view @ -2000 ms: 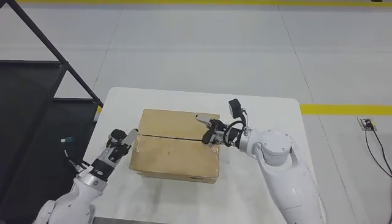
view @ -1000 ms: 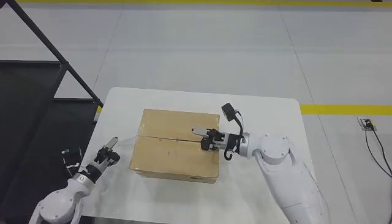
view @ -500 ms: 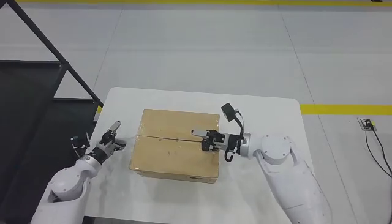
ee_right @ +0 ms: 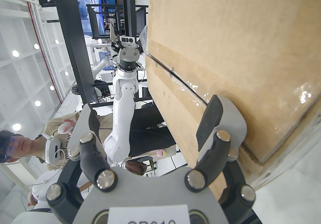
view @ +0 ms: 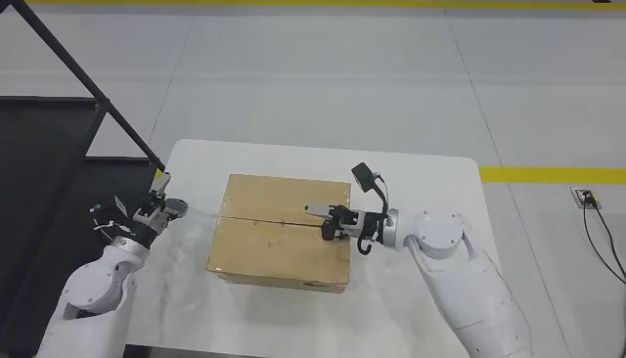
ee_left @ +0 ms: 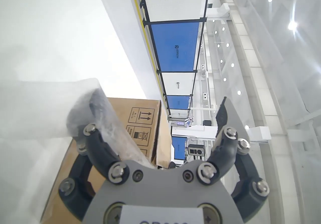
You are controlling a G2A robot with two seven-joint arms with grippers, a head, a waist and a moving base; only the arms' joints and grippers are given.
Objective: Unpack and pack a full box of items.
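A closed cardboard box (view: 279, 246) sits mid-table, its top seam running left to right. A strip of clear tape (view: 191, 217) stretches from the box's left edge to my left gripper (view: 159, 204), which hangs off the box's left side. In the left wrist view that gripper (ee_left: 160, 102) is open, with the tape (ee_left: 62, 109) clinging over one finger (ee_left: 96, 112) and the box (ee_left: 145, 119) behind. My right gripper (view: 328, 219) is open at the right part of the box top. In its wrist view (ee_right: 150, 109), one pad (ee_right: 210, 119) lies against the cardboard (ee_right: 238, 34) by the seam.
The white table (view: 411, 177) has bare room right of and behind the box. A black frame (view: 59, 65) and a dark panel (view: 39, 182) stand close to the table's left side. The left arm (ee_right: 126, 54) shows far off in the right wrist view.
My left gripper has drawn away from the box's left face, out to the left and back, with the tape strip stretched behind it. The right gripper stays on the box top.
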